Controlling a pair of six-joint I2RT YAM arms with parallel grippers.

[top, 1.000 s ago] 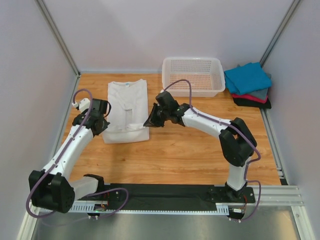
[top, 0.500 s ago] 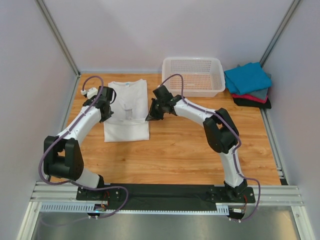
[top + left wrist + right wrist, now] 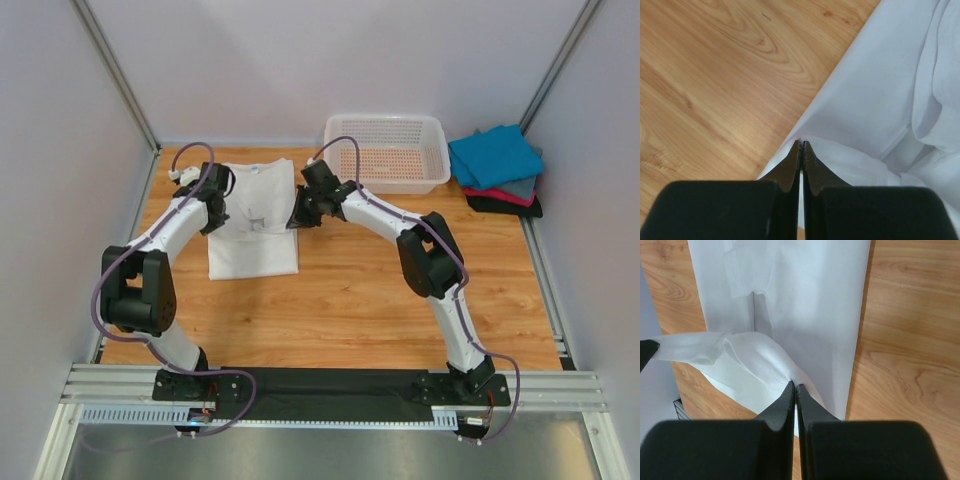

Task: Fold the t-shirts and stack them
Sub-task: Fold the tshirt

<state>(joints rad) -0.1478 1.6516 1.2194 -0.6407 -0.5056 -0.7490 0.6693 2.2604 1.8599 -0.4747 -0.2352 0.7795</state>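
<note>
My left pincer (image 3: 801,142) is clenched on the left edge of the white shirt (image 3: 255,250), and my right pincer (image 3: 795,385) is clenched on the right corner of the shirt's hem, so the cloth is drawn up in a loose ridge between the two. Around that ridge the shirt lies flat on the table (image 3: 360,290) as a long, narrow strip, both sides already turned in. The collar end lies beyond my pincers and the hem end is held in them, folded up towards the collar. I judge the side folds done and the crosswise fold nearly laid down. Just right of my right pincer stands the basket (image 3: 437,150), and well right of that sits the stack (image 3: 495,155) of folded shirts, teal on top. Finishing this fold and carrying the shirt over to the stack are left to do.
</note>
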